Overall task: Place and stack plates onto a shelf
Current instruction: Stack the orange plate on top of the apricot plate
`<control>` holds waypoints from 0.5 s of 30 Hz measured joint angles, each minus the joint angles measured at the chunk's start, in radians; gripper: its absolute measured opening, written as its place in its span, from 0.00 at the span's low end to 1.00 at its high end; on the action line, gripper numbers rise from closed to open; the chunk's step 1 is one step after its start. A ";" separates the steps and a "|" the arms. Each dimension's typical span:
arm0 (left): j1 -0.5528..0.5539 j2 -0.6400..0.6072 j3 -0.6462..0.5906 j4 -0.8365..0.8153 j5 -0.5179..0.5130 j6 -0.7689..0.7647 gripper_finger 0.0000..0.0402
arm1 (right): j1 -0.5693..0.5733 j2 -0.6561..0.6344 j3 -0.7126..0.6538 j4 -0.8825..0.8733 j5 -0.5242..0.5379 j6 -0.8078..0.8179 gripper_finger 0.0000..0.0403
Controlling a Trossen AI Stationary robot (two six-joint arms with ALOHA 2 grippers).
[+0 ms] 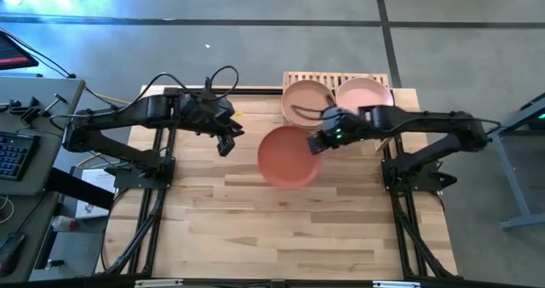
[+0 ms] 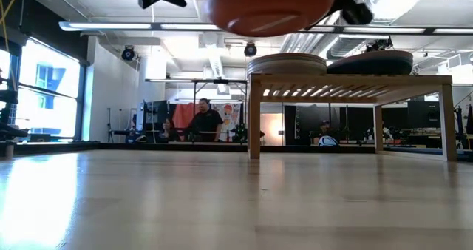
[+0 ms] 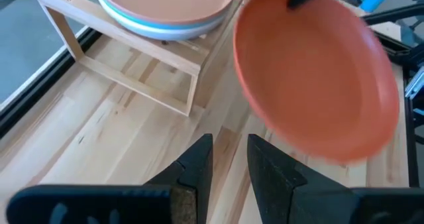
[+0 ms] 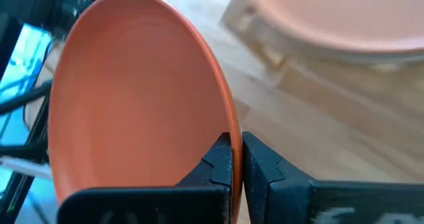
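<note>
Now I carry the terracotta plate (image 1: 288,156) in the air before the shelf (image 1: 336,80), its rim clamped in the right gripper (image 1: 316,142); the left gripper (image 1: 225,144) waits alongside, fingers apart and empty. Next I think I must lift it over a stack (image 1: 308,100) and lower it level.

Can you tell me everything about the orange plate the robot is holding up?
The terracotta-orange plate is round and matte with a low rim, and looks plain, with no pattern. It hangs in the air above the wooden table, tilted, in front of the shelf. The right claw pinches its rim, shut on it. Nothing else touches it; the left claw is open nearby, empty.
</note>
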 joint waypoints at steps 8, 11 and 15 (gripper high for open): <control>0.005 0.014 -0.001 -0.001 -0.001 0.052 0.20 | -0.088 -0.191 0.000 -0.177 0.093 -0.017 0.00; 0.014 0.019 0.000 0.006 -0.002 0.053 0.20 | -0.145 -0.262 0.000 -0.236 0.095 -0.035 0.00; 0.044 0.019 0.000 0.007 -0.005 0.080 0.21 | -0.235 -0.347 0.000 -0.308 0.111 -0.042 0.00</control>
